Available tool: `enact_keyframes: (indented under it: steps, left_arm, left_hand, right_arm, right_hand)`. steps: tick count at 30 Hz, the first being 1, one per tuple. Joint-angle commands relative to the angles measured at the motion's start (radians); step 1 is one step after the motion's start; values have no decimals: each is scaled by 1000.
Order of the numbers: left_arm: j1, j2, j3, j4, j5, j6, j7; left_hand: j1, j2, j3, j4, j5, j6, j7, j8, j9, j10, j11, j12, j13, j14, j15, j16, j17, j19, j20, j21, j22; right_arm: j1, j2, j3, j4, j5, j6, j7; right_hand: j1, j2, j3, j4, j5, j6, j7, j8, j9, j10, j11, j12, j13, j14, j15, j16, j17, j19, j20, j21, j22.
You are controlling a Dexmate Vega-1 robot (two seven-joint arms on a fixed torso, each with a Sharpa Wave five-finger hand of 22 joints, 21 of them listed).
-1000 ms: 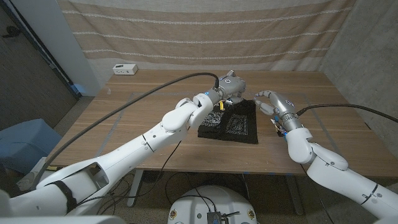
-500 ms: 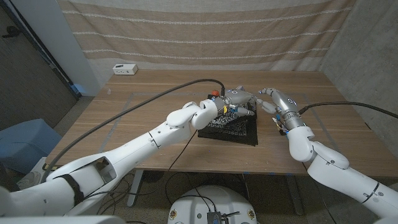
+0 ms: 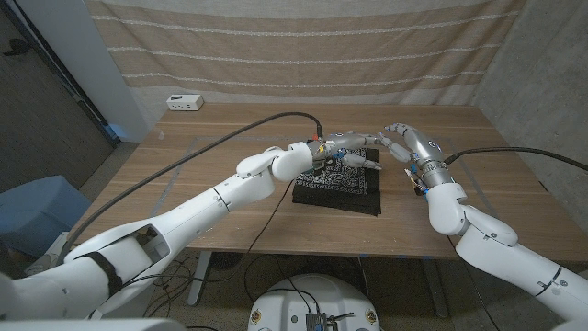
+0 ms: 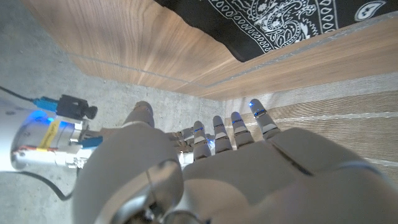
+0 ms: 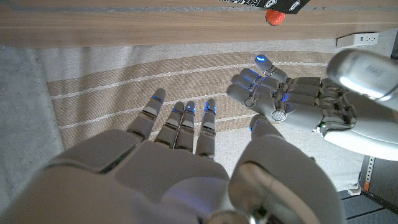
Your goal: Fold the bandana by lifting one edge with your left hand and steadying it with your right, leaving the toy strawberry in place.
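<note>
Head view: your left hand (image 3: 347, 147) reaches over the far edge of the black bandana (image 3: 342, 184), fingers stretched out and apart, nothing in them. Whether it touches the cloth you can't tell from here. The bandana lies folded on the counter (image 3: 220, 147), a dark rectangle with white paisley print, right of middle. Your right hand (image 3: 404, 143) sits just beside the bandana's far right corner, fingers spread and gently curled, holding nothing, fingertips close to the left hand's. A small red bit shows by the left wrist, too small to say it's the strawberry. White box (image 3: 185, 102) at the counter's far left edge, striped curtain (image 3: 303, 46) behind.

Left wrist view: your left hand (image 4: 230, 162) seen from its palm side, fingers extended side by side, thumb apart, empty. Bandana (image 4: 280, 18) lies on the wood beyond the fingertips, one corner in sight, not touched here.

Right wrist view: your right hand (image 5: 180, 155) from the palm side, fingers straight and slightly apart, empty. The left hand (image 5: 280, 93) faces it, fingers loosely bent, nothing pinched. Toy strawberry (image 5: 274, 16) sits on the counter right at the bandana's edge (image 5: 261, 2).
</note>
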Motion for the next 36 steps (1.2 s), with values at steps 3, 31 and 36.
enact_keyframes:
  steps: [3, 31, 36]
  left_arm:
    - [77, 58, -147, 7, -207, 0, 132]
    - [186, 81, -340, 189, -586, -244, 264]
    - [185, 70, -358, 250, -667, -310, 225]
  left_hand:
    - [-39, 21, 1, 25, 3, -53, -24, 0, -1, -46, -9, -24, -17, -33, 14, -5, -10, -86, 3, 0, -1]
    - [-136, 113, 130, 138, 27, -68, 3, 9, -8, -64, -16, -28, -95, -95, -46, -5, -62, -38, -68, -25, -8]
    - [-141, 103, 197, 160, 25, -116, 38, 1, -8, -71, -26, -33, -106, -106, -64, -7, -68, -33, -116, -33, -10]
  right_arm:
    - [1, 35, 39, 62, 90, 145, -27]
    - [-4, 246, 130, 285, 390, 613, -66]
    - [0, 283, 145, 315, 464, 669, -44]
  right_hand:
    - [7, 26, 0, -10, 2, -76, -11, -10, 4, -38, -8, -5, 1, -3, 2, 0, 0, 23, -3, 10, 1]
    - [-8, 40, -3, -24, 4, -188, 1, 4, 3, -81, 13, 7, 0, 5, 21, 6, -2, 67, -47, 24, 0]
    - [-14, 39, -5, -22, 4, -186, 8, 8, 3, -76, 19, 9, 0, 8, 25, 7, -2, 72, -52, 24, 0]
